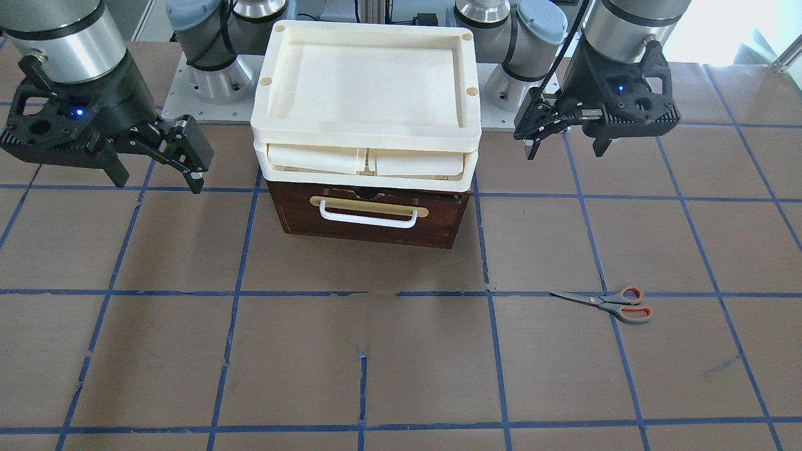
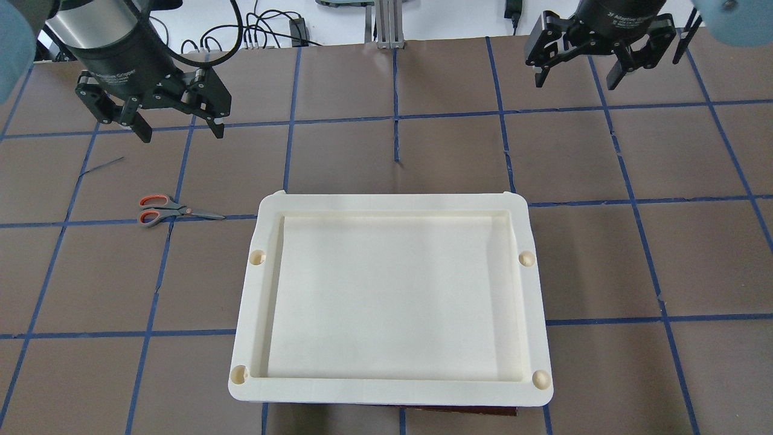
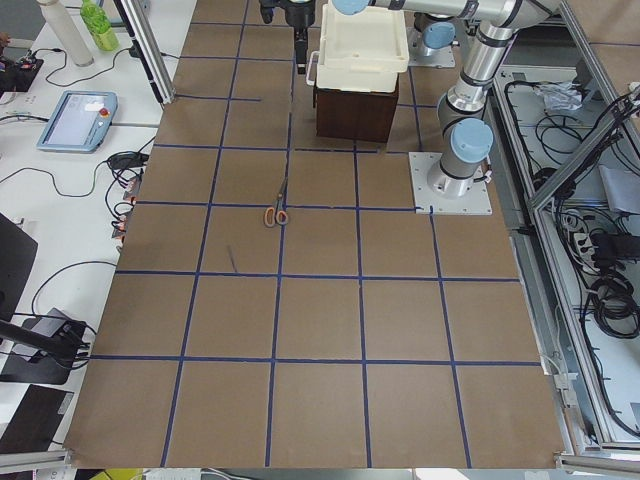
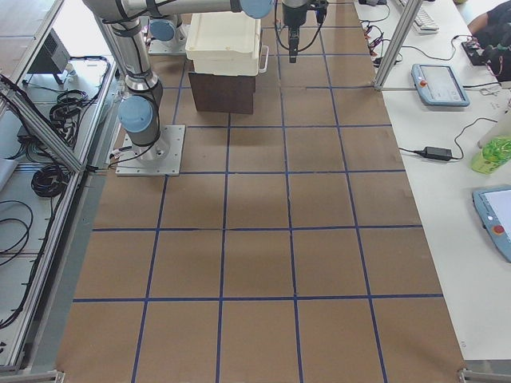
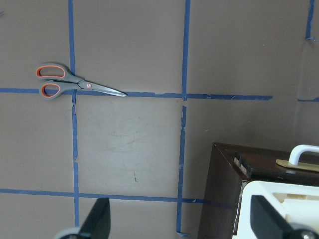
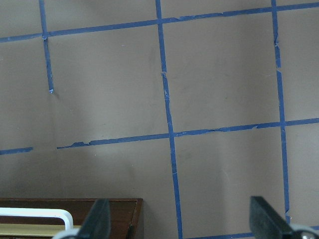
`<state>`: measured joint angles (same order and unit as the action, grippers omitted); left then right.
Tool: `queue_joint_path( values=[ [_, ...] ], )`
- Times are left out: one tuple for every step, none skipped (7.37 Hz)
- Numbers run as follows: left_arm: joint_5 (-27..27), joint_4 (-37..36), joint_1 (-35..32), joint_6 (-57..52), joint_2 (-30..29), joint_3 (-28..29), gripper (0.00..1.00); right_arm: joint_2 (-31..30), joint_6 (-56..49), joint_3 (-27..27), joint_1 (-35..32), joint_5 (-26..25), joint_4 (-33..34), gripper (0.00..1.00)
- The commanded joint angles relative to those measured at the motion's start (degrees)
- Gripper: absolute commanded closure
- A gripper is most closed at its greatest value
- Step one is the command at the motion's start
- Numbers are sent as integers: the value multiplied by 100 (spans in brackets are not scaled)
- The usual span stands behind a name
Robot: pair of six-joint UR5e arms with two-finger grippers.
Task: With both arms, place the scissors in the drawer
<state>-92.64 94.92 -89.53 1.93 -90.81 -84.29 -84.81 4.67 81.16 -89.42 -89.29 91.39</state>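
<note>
left gripper wide | right gripper wide | metal-bladed scissors flat | wooden drawer closed

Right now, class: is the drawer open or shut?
Shut: the drawer sits pushed in flush beneath the trays, with no interior showing.
</note>
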Motion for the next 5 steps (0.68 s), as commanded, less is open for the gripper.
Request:
queue_joint_path(
  values=[
    [0,0,-21,0,10,0,0,-9,-10,5,4,-1,-7,0],
    [0,-9,-21,0,10,-17,0,0,-19,5,4,-1,-7,0],
    [9,-26,-21,0,10,-35,0,-9,-10,5,4,-1,-7,0],
    [9,-26,-12,0,19,-52,0,-9,-36,13,30,43,-16,0],
    [-8,-26,-12,0,19,-61,0,9,-54,31,-13,148,54,0]
  ],
)
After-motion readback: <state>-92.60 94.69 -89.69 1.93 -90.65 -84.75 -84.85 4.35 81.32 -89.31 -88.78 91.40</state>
